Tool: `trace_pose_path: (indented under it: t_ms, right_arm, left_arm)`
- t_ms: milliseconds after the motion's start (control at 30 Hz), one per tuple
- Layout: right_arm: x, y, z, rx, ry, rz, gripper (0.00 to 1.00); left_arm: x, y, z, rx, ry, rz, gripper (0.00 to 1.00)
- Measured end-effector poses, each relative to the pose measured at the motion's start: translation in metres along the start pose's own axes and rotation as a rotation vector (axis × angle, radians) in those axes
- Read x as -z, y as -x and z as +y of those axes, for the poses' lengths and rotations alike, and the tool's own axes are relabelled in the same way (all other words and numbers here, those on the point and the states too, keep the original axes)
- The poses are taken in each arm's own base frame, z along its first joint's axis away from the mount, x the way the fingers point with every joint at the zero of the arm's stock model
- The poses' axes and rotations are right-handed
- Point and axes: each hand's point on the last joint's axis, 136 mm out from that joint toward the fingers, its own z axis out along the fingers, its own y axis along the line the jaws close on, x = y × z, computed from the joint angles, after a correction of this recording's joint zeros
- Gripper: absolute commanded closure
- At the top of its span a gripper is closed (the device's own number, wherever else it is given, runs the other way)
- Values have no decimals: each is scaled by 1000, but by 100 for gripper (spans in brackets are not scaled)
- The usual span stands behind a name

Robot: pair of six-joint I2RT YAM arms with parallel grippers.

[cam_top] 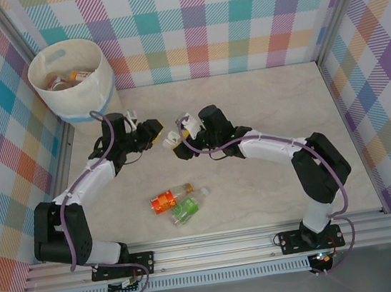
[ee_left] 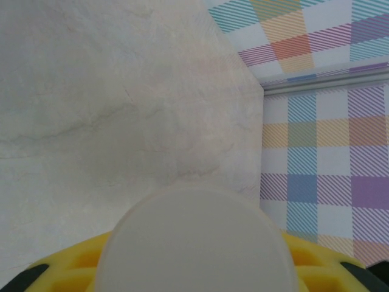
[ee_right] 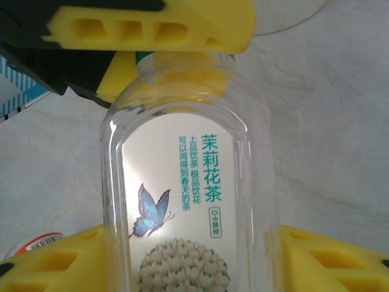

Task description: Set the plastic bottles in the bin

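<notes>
Checked walls in many colours stand around a pale marble desk (cam_top: 263, 108). In the upper left corner of the top view sits the big round cream-white plastic bin with a light blue band (cam_top: 95, 94). Some bottles lie inside it.

Near the middle of the top view the two arms meet. A clear plastic bottle with a white butterfly label (cam_top: 175, 141) hangs in the air between them. The left hand (cam_top: 160, 138) is to its left and the right hand (cam_top: 185, 129) is to its right.

In the right wrist view this bottle runs up the middle of the frame. At the top, the left hand's yellow fingers (ee_right: 152, 24) are closed on the bottle's neck, one on each side. At the bottom, the right hand's yellow fingers (ee_right: 328, 255) sit right up against both sides of the bottle. I cannot tell if they press on it or have let go.

In the left wrist view a pale round shape (ee_left: 194, 243) sits low in the frame, with yellow fingers beside it.

Lower down in the top view, two more bottles lie on their sides on the desk, touching each other. One is a clear plastic bottle with an orange label (cam_top: 163, 203). Just right of it is a clear plastic bottle with a green label (cam_top: 186, 208). Both are well apart from the bin.
</notes>
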Motion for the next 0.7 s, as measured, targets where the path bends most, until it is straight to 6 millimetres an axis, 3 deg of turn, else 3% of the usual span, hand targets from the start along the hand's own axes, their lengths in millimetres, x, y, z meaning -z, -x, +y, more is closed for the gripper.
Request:
trace_pose_path:
  t_ms: [133,233,367,500,600,700]
  right_arm:
    - [19,19,6,-1,-9,-32,7]
    - [41,38,10,0,-48,-75,0]
    - [71,45,14,-26,-121,-98,0]
    - [84,30,1,-67,-227,-95,0]
    - [86,8,-13,-103,-308,-60,0]
    - [87,-10,-24,-130,-370,-24,0]
  left_arm:
    - [4,26,-32,-94,6,-30,100]
    - [22,61,-66,-198,0,-131,100]
    - [73,147,-111,-300,3,-411,100]
    - [128,221,-141,-384,49,-679,100]
    - [154,260,-153,-427,96,-815,100]
    - [167,295,-162,-467,145,-911,100]
